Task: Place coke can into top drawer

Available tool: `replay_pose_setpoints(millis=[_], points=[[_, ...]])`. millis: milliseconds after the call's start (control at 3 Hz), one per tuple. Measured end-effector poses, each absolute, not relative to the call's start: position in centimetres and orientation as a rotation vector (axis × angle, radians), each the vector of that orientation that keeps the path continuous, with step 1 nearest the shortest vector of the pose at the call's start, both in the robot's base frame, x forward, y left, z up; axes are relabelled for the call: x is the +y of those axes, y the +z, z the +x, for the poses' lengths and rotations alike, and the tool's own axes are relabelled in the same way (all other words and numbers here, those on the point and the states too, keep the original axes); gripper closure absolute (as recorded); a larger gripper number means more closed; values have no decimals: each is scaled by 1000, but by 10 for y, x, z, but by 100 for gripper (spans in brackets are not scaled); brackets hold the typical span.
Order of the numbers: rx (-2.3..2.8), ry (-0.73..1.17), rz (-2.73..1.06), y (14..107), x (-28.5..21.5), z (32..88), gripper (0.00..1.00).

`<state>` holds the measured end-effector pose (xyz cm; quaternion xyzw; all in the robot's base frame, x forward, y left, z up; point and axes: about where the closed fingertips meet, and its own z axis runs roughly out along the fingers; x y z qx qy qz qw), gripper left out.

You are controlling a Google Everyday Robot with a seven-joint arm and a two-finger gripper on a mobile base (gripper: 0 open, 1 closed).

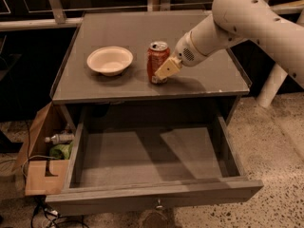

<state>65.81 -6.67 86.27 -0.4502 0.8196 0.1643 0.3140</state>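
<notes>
The coke can (156, 63), red with a silver top, stands upright on the grey cabinet top (199, 32), right of centre. My gripper (165, 69) reaches in from the right on the white arm and lies against the can's right front side, low on the can. The top drawer (142, 156) is pulled wide open below the cabinet top. Its flat grey bottom holds nothing, and a small knob (158, 204) shows on its front.
A white bowl (109, 60) sits on the cabinet top to the left of the can. A cardboard box (42, 167) with a bottle and green item stands on the floor left of the drawer. Speckled floor lies to the right, with a white post (273, 82) nearby.
</notes>
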Motion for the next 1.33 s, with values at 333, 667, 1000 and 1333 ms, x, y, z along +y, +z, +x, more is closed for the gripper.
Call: replay_pose_setpoints(millis=[333, 667, 1000, 1333], points=[[2161, 433, -1187, 863, -67, 658, 89], [2160, 433, -1187, 863, -67, 658, 100], [2117, 390, -1203, 885, -60, 650, 100], [2080, 314, -1210, 915, -62, 625, 100]])
